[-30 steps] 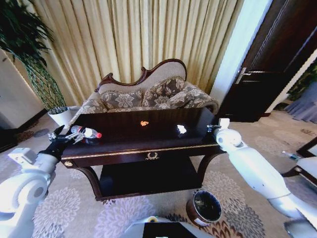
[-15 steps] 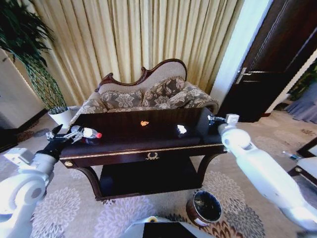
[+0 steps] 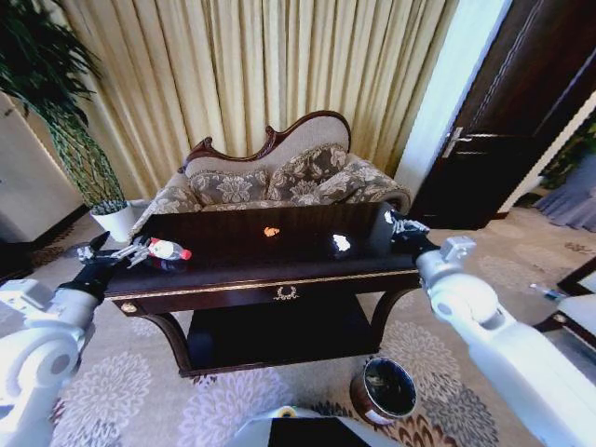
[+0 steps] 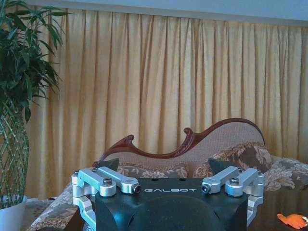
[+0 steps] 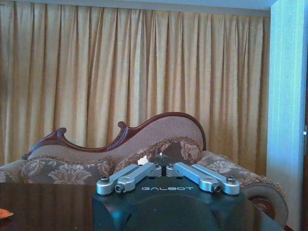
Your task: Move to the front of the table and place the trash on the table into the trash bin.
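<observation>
two end effectors at the worktop ends

the left end effector (image 3: 110, 251), fingers spread wide, is just beside the clear plastic bottle with red cap (image 3: 164, 250) at the left end of the dark-brown polished wooden worktop (image 3: 233, 268). the right end effector (image 3: 395, 223), fingers closed on a small white scrap, is at the right end. the orange scrap (image 3: 271, 231) and the white crumpled scrap (image 3: 342, 243) lie between them. the round brown-copper trash bin (image 3: 384, 390) stands on the carpet in front.

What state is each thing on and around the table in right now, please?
left gripper: open, at the table's left end
right gripper: shut, at the table's right end
bottle: capped, lying on its side
orange scrap: on the table
white scrap: on the table
trash bin: upright, uncovered
</observation>
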`<state>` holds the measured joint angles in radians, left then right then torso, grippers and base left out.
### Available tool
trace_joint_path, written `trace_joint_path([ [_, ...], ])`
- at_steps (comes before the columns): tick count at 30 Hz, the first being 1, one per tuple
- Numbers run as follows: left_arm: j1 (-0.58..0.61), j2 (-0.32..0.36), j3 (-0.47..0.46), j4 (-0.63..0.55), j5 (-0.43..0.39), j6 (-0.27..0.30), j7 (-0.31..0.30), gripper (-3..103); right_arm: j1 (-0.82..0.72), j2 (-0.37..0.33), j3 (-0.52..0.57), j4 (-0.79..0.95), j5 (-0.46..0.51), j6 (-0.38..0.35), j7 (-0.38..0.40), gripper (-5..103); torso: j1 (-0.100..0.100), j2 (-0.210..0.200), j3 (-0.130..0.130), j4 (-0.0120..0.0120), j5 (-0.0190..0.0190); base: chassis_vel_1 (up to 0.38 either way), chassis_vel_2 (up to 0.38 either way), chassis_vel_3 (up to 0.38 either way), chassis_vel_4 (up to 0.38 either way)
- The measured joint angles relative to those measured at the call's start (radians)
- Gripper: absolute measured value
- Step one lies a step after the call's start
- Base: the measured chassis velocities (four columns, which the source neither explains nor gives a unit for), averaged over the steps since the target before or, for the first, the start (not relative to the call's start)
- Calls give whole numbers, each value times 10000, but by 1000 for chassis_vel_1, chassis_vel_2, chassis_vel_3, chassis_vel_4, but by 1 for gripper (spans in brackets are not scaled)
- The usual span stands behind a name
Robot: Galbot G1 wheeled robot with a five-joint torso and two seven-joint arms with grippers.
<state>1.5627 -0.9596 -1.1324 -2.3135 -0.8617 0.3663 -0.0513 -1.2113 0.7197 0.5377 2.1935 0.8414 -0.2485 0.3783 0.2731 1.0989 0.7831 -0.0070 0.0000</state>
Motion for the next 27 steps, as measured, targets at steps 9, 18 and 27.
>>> trace_joint_path([
  [9, -8, 10, -74, 22, -44, -4, 37, 100, 25, -11, -41, 386, 136, -376, 269, 0, 1, -1, 2, 1, -1, 5, -6, -3, 3],
  [18, 37, -53, -75, 30, -5, -17, 52, 100, 23, 17, -101, 321, 27, -412, 278, 0, 4, -2, 3, 1, 1, 116, -132, -110, 118],
  [27, -27, -57, 18, 35, 52, -18, 55, 100, 7, 106, -207, 240, -162, -415, 264, 0, -4, 1, -1, 1, -3, 243, -256, -224, 241],
])
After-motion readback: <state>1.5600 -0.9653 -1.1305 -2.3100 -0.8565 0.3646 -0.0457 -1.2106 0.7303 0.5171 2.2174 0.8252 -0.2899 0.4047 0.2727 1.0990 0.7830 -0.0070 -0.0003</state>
